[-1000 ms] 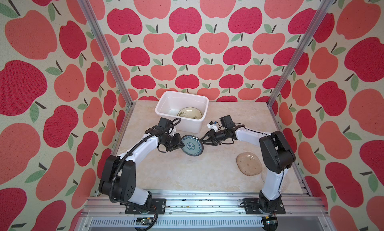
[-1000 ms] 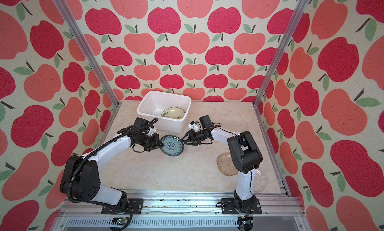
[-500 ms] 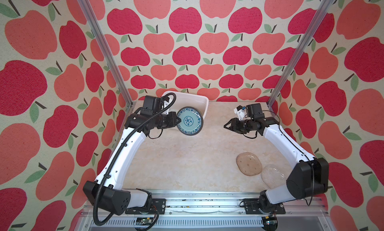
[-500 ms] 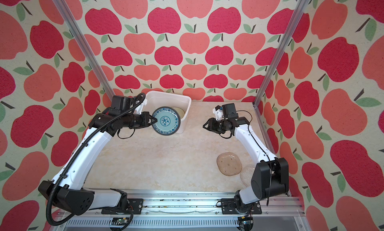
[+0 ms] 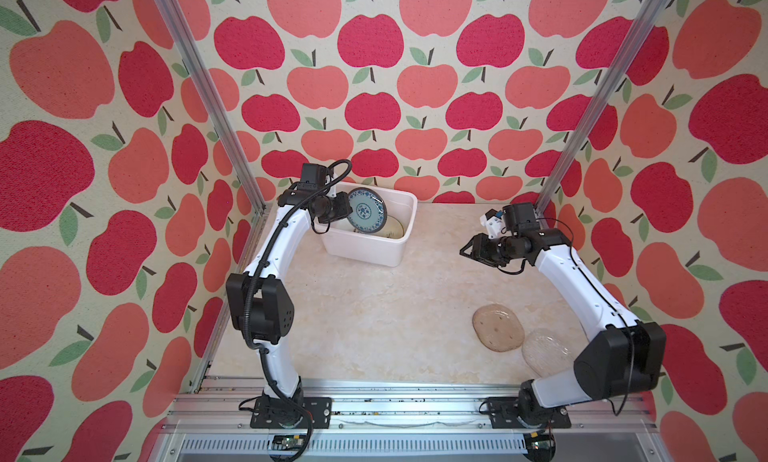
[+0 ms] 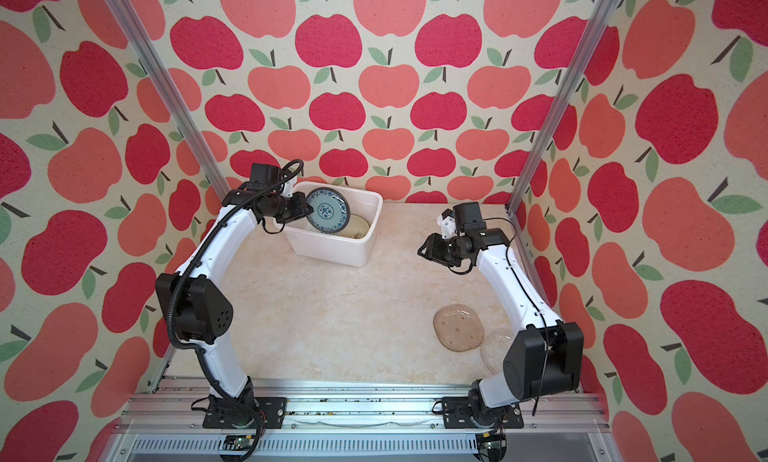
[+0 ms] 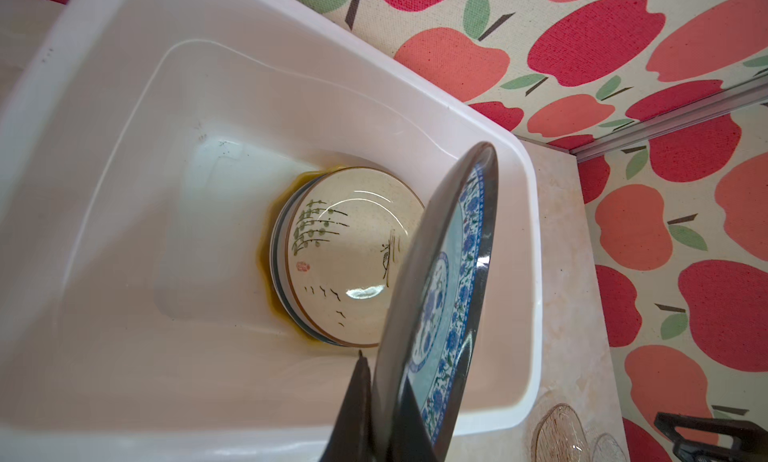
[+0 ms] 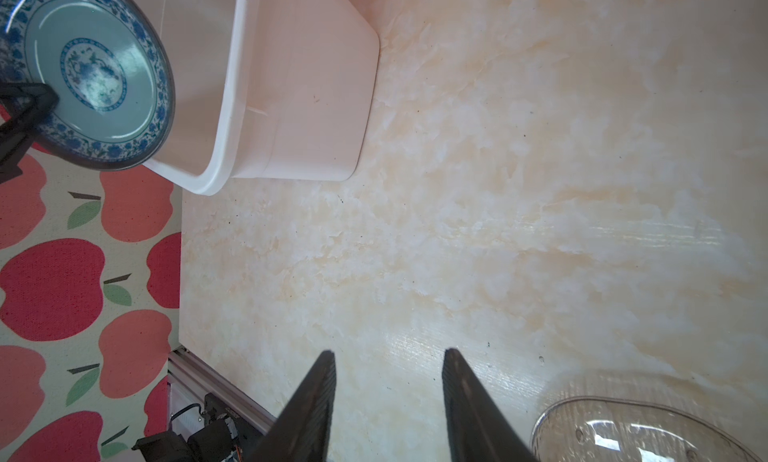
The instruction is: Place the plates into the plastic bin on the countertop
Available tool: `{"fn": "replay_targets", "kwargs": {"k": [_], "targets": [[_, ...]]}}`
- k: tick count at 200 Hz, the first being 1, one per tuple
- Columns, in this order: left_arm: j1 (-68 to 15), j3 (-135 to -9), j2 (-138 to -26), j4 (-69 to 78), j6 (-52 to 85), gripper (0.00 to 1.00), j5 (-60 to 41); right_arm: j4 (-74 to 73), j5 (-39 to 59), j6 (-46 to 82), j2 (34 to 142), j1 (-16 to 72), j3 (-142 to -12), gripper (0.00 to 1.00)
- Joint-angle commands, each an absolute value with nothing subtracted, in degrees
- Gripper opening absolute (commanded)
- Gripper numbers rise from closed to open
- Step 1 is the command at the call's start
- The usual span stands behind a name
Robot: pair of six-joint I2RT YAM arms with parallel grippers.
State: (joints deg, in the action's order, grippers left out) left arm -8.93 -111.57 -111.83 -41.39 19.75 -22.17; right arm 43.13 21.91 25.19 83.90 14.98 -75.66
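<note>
We see the left jaws pinching the blue-patterned plate point(image 5: 366, 210) on edge above the plastic bin point(image 5: 365, 252); the right jaws stand spread, empty, over the bench point(image 5: 374, 306).

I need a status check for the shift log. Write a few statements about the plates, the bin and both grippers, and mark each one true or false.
1. The left gripper is shut on the blue-patterned plate, holding it on edge over the plastic bin. True.
2. The right gripper is gripping the clear glass plate. False: its jaws stand open and empty above the countertop.
3. The plastic bin is empty. False: a cream plate with reeds tops a stack inside it.
4. The amber plate and the clear glass plate lie on the countertop, outside the bin. True.
</note>
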Motion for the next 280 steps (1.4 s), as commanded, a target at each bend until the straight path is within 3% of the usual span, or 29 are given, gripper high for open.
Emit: {"fn": "replay_targets", "kwargs": {"k": [1, 84, 140, 192, 280], "targets": [[-8.27, -117.47, -115.95, -40.76, 18.78, 0.0, -21.74, 44.45, 21.97, 26.48, 81.97, 14.85, -74.28, 0.45], [-10.8, -139.06, -135.25, -53.58, 13.8, 0.0, -22.09, 45.42, 22.5, 25.73, 84.41, 14.18, -75.21, 0.45], [-11.27, -141.94, -139.97, -53.37, 16.58, 0.0, -24.09, 45.22, 23.78, 25.42, 86.81, 13.57, -76.53, 0.45], [-11.12, -142.67, -141.94, -53.94, 17.2, 0.22, -24.37, 45.26, 24.48, 25.18, 88.89, 13.33, -78.55, 0.45], [-11.07, -142.54, -142.87, -54.27, 16.97, 0.36, -24.64, 46.44, 24.11, 25.53, 89.45, 11.53, -78.77, 0.46]]}}
